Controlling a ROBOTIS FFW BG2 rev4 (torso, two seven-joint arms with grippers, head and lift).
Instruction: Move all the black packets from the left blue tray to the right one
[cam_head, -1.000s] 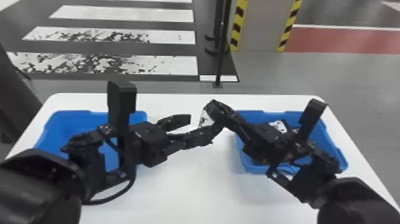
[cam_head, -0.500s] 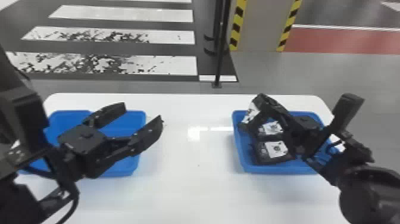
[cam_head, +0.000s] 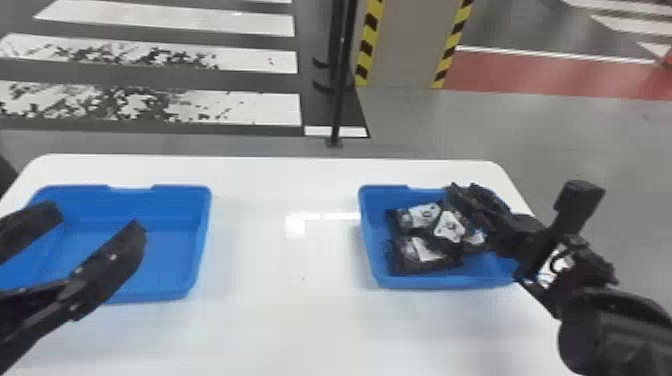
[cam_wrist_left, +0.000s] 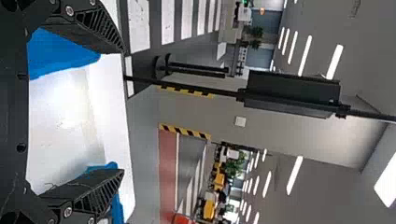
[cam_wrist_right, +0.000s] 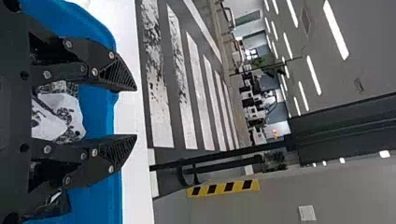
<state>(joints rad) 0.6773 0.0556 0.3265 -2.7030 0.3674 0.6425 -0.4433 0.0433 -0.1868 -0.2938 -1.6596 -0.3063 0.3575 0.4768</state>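
Observation:
In the head view the left blue tray (cam_head: 165, 250) holds no packets where its floor shows. My left gripper (cam_head: 95, 230) hangs over it, fingers apart with nothing between them; the left wrist view shows the same gripper (cam_wrist_left: 122, 112) spread open. Several black packets with white labels (cam_head: 425, 252) lie in a pile in the right blue tray (cam_head: 372, 250). Above that tray's right part is my right gripper (cam_head: 462, 192), partly covering the pile. In the right wrist view this gripper (cam_wrist_right: 135, 112) stands open, with a white packet label (cam_wrist_right: 60, 114) behind the gap between its fingers.
Both trays stand on a white table (cam_head: 280, 250), with bare tabletop between them. Beyond its far edge are a thin black pole (cam_head: 340, 90) and a pillar with yellow-black striped edges (cam_head: 405, 45).
My left gripper has moved away from the middle to the left tray. The right one has swung right over its tray; the packet held between them earlier now lies on the pile, and the right gripper has opened.

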